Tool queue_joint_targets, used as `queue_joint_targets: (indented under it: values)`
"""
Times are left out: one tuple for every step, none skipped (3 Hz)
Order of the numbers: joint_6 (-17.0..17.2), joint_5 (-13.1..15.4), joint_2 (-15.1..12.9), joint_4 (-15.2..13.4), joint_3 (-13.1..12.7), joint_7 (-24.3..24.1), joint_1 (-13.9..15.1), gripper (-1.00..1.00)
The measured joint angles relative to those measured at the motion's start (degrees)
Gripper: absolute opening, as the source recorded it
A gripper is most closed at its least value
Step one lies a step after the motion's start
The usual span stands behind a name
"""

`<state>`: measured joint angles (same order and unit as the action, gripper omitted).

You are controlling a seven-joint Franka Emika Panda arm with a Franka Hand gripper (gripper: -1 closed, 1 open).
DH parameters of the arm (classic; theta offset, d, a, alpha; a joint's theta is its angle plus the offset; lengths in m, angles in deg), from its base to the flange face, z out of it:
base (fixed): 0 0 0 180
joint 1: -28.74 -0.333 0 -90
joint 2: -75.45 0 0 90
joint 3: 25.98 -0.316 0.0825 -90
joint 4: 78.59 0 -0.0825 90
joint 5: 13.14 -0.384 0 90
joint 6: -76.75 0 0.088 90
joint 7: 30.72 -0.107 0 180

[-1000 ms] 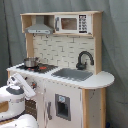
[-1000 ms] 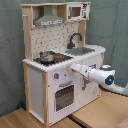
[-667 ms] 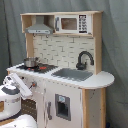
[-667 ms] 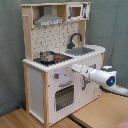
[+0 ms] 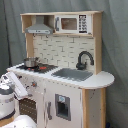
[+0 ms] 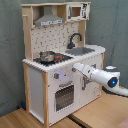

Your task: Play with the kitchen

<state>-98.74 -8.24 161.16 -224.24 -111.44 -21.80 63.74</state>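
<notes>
The kitchen (image 5: pixel 75 55) (image 6: pixel 50 37) is a tall white and light-wood toy. It has a black faucet (image 5: pixel 84 59) (image 6: pixel 75 39) over a grey sink (image 5: pixel 74 74), and a small pot (image 5: pixel 31 62) (image 6: pixel 47 56) on the stove. A hood (image 6: pixel 48 21) and a microwave (image 5: pixel 70 23) sit on top. My gripper (image 6: pixel 76 67) (image 5: pixel 22 90) is at the front panel just under the counter, right of the knobs (image 6: pixel 59 76) and above the oven door (image 6: pixel 64 96). My white arm reaches in from the second exterior view's right.
The kitchen stands on a wooden table (image 6: pixel 100 112) in front of a grey curtain (image 5: pixel 115 45). A seam between two tabletop boards runs in front of the oven. A white rounded arm part (image 5: pixel 22 122) fills the first exterior view's lower left.
The arm has shifted only slightly. The gripper stays at the kitchen's front panel by the knobs.
</notes>
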Motion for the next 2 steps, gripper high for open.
queue_joint_targets:
  values:
    - [5.3,0.0,0.0,0.0,0.9,-0.1,-4.1,1.00]
    - [10.1,0.0,0.0,-0.1,1.1,-0.1,-7.3,1.00]
